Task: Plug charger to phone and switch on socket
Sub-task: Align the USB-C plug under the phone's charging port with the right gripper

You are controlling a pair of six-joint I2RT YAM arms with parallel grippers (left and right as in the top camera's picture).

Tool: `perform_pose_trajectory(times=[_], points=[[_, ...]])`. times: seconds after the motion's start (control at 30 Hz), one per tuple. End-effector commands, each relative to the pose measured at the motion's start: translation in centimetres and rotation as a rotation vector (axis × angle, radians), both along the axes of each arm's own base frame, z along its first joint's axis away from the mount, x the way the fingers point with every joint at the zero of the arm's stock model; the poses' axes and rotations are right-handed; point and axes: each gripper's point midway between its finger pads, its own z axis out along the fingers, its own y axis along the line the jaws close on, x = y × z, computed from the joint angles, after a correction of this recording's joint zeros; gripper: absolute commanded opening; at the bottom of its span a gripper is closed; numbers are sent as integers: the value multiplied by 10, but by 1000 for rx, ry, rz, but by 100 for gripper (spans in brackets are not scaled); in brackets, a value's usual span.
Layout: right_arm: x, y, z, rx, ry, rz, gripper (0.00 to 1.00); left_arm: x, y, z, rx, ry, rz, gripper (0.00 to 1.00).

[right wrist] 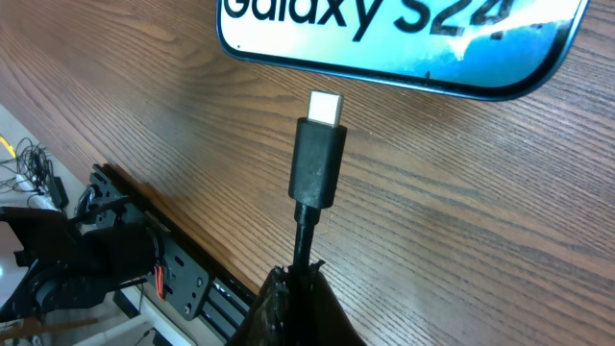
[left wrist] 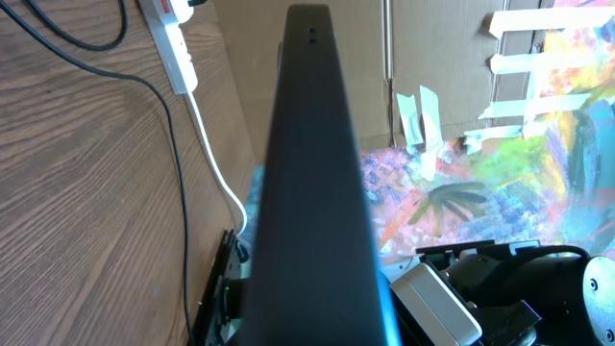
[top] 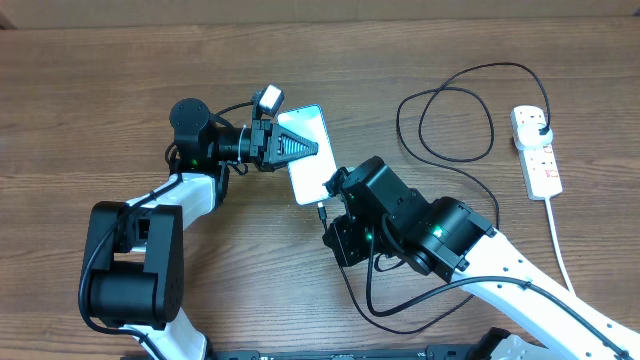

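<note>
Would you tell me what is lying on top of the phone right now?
The left claw grips the phone; its dark finger lies across part of the screen, hiding it. The rest of the lit screen is bare.

Phone: 1.
Charger: 1, black cable; connector tip: 1; black plug: 1.
Socket, white power strip: 1; thick white cord: 1; outlets and switches too small to count.
Robot arms: 2, left arm, right arm.
Grippers: 2, left gripper, right gripper.
Wooden table: 1.
Colourful painted sheet: 1.
</note>
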Motion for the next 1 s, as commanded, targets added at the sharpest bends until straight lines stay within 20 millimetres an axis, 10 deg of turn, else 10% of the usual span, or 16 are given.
perform_pose_trajectory(times=[0.0,0.97], points=[[1,2,2,8,-7,7,4,1,0,6,-1,-27,-19,4],[8,1,2,1,-33,-12,4,1,0,6,3,19,-19,4]])
